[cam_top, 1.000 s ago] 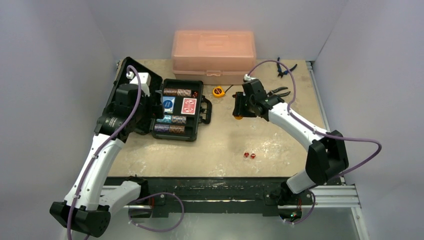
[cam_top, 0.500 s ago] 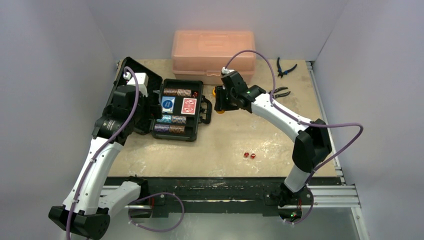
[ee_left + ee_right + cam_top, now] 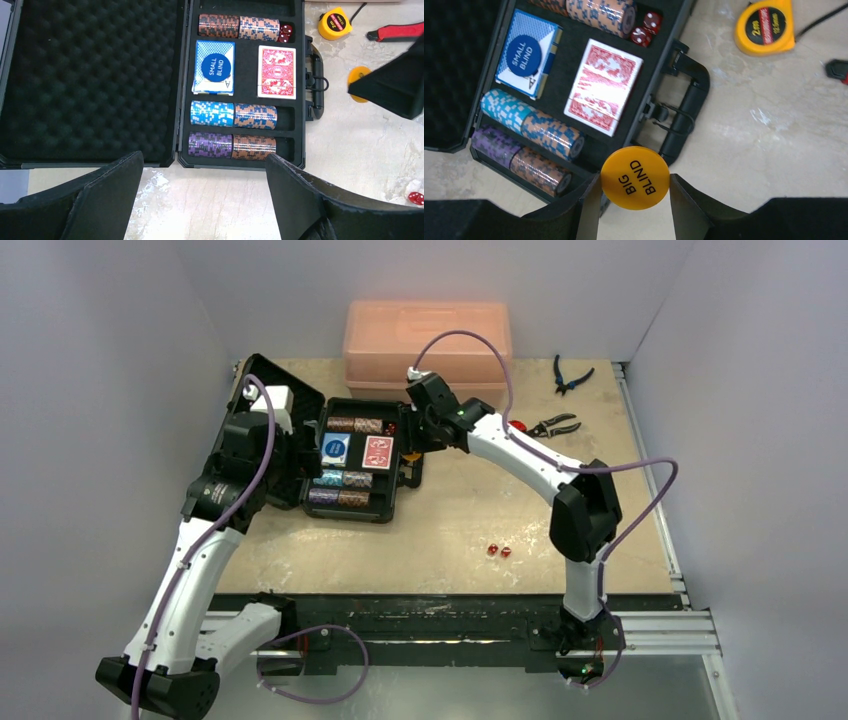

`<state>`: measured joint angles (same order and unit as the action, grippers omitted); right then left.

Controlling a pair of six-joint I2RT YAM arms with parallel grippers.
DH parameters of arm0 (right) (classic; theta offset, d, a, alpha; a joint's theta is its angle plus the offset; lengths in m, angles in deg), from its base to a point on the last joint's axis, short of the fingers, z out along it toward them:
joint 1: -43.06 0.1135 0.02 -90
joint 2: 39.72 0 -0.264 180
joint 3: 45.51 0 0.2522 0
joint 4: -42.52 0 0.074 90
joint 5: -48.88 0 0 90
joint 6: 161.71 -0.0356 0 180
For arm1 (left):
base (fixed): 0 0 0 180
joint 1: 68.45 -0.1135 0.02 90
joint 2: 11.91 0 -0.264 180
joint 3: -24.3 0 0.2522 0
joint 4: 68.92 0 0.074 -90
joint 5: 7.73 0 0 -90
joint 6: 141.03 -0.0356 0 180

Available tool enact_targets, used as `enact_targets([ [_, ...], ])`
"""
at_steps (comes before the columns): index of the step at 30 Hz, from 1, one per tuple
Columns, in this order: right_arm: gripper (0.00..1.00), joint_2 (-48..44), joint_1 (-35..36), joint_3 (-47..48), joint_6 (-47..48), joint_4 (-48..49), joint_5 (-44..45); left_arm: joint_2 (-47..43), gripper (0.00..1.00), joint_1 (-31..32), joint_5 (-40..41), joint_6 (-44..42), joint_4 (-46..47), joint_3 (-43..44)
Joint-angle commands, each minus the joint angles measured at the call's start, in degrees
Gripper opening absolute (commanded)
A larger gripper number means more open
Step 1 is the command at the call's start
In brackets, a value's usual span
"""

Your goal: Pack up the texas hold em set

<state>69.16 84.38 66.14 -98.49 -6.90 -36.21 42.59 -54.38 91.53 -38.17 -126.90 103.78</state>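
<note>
Briefcase: the black briefcase (image 3: 345,514) lies open on the table (image 3: 450,530), at the left of the middle, its handle (image 3: 686,107) pointing to the right.
Lid: the foam-lined lid (image 3: 90,80) is folded out flat to the left of the base.
Chips: three rows of chip stacks lie in the base, one at the far edge (image 3: 239,27), one lower down (image 3: 233,114) and one at the near edge (image 3: 232,145).
Cards: the blue deck (image 3: 202,47) and the red deck (image 3: 276,71) lie side by side between the far row and the second row.
Blue disc: the SMALL BLIND disc (image 3: 216,67) rests on top of the blue deck.
Dice in case: two red dice (image 3: 646,29) sit at the right end of the far chip row.
Dice outside: two more red dice (image 3: 498,551) lie on the table, well apart from the case, to its near right.
Right gripper: the right gripper (image 3: 634,184) is partly closed and pinches the yellow BIG BLIND disc (image 3: 635,172) by its edges, just beside the handle; it is well above the table.
Left gripper: the left gripper (image 3: 204,159) is spread wide and holds nothing; it hangs above the open case.
Other things: a yellow tape measure (image 3: 765,27), red-handled pliers (image 3: 553,425), blue-handled pliers (image 3: 570,375) and a pink box (image 3: 428,345) lie further back.
</note>
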Motion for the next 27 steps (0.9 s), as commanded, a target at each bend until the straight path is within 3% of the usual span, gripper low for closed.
enact_targets([
  [1,0.00,3.82,0.98,7.23,-0.18,-1.71,0.14,-0.72,0.92,0.32,0.77,0.36,1.52,-0.59],
  [27,0.00,20.40,2.97,27.15,-1.52,-4.80,-0.95,-1.59,0.92,0.35,0.50,0.59,1.65,-0.69],
])
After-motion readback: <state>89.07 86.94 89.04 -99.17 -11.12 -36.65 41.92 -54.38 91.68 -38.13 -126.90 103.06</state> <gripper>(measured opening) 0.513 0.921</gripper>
